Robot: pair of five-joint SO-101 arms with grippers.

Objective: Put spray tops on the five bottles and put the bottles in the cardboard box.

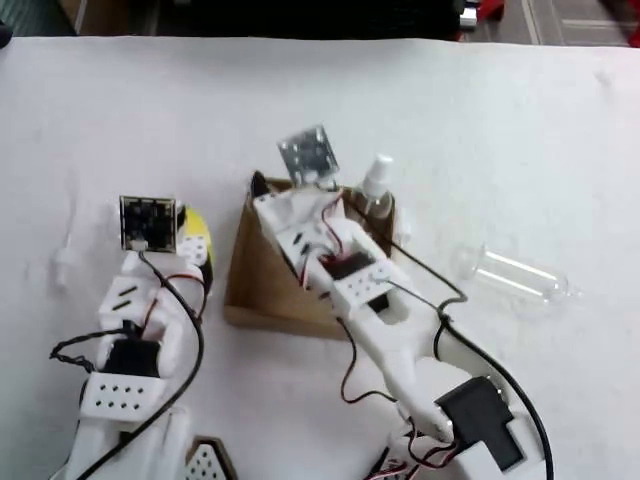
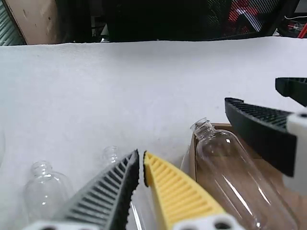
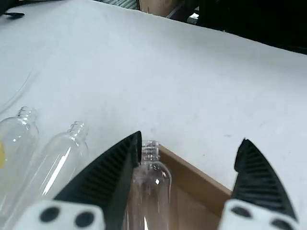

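The cardboard box (image 1: 250, 285) sits mid-table. My right gripper (image 3: 187, 148) hangs open over its left part, black fingers (image 3: 115, 167) wide apart above an uncapped clear bottle (image 3: 151, 179) lying inside. That bottle (image 2: 230, 167) and the right gripper (image 2: 273, 103) also appear in the left wrist view. A bottle with a white spray top (image 1: 378, 185) stands at the box's far right corner. My left gripper (image 2: 141, 163), grey and yellow, is shut just left of the box (image 2: 192, 158), with nothing seen between its fingers. Two uncapped bottles (image 3: 67, 153) (image 3: 19, 129) lie beside it.
Another uncapped bottle (image 1: 520, 275) lies on the white cloth (image 1: 480, 120) right of the box. A small pale object (image 1: 65, 262) rests near the left edge. The far half of the table is open; dark clutter sits beyond its back edge.
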